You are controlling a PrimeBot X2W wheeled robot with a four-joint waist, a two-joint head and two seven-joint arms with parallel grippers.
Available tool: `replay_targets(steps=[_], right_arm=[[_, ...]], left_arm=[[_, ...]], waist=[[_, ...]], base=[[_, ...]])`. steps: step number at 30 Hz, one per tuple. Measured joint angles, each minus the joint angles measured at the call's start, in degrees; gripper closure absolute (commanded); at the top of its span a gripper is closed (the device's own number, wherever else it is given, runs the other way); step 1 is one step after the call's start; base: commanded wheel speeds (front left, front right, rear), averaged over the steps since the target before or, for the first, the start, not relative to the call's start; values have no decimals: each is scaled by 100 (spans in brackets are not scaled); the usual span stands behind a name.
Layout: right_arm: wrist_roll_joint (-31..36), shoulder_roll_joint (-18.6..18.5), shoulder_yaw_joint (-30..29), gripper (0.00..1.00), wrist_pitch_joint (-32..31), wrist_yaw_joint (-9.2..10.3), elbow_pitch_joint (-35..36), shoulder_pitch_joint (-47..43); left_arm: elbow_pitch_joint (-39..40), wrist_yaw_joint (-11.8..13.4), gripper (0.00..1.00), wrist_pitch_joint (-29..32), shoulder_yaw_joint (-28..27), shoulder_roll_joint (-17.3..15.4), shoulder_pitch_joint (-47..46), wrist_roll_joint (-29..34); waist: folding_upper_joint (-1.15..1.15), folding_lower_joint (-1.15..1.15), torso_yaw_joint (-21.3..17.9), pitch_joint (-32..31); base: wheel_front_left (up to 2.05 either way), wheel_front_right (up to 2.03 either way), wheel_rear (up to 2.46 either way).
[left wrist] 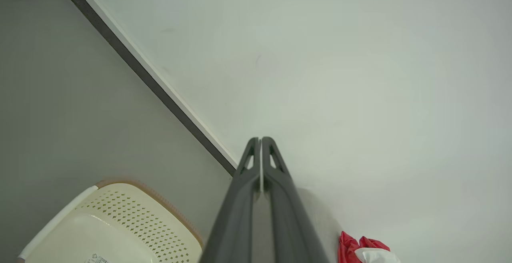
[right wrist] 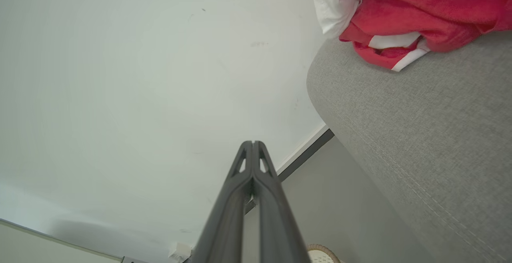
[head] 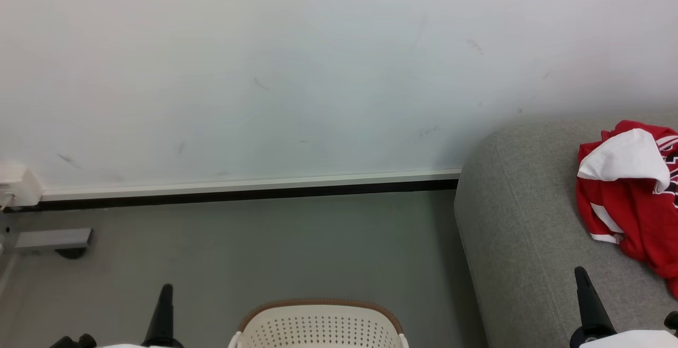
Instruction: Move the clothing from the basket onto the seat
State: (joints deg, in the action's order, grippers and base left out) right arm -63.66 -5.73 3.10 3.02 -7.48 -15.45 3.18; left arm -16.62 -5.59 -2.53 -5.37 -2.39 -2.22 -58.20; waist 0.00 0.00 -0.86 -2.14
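Red clothing [head: 633, 199] with white panels lies bunched on the grey seat [head: 519, 231] at the right; it also shows as clothing [right wrist: 416, 15] on the seat [right wrist: 420, 127] and as clothing [left wrist: 362, 249]. The cream basket [head: 318, 324] with a brown rim stands on the floor at bottom centre; the visible part of the basket [left wrist: 116, 225] holds no fabric. My left gripper [left wrist: 260, 139] is shut, empty, to the basket's left [head: 166, 287]. My right gripper [right wrist: 253, 143] is shut, empty, over the seat's front [head: 579, 271].
A pale wall [head: 318, 72] with a white and black skirting [head: 249, 189] runs behind. Grey floor [head: 265, 247] lies between basket and wall. A white socket box [head: 18, 186] and a grey metal foot [head: 53, 239] sit at the far left.
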Motion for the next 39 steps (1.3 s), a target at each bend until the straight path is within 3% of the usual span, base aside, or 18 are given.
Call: replay_targets(steps=[39], right_arm=[[-1771, 165, -559, 100, -557, 0, 78, 147]], left_arm=[[155, -102, 100, 555, -67, -13, -228, -2091]], waist=[[0, 0, 47, 126]], base=[[0, 0, 0]])
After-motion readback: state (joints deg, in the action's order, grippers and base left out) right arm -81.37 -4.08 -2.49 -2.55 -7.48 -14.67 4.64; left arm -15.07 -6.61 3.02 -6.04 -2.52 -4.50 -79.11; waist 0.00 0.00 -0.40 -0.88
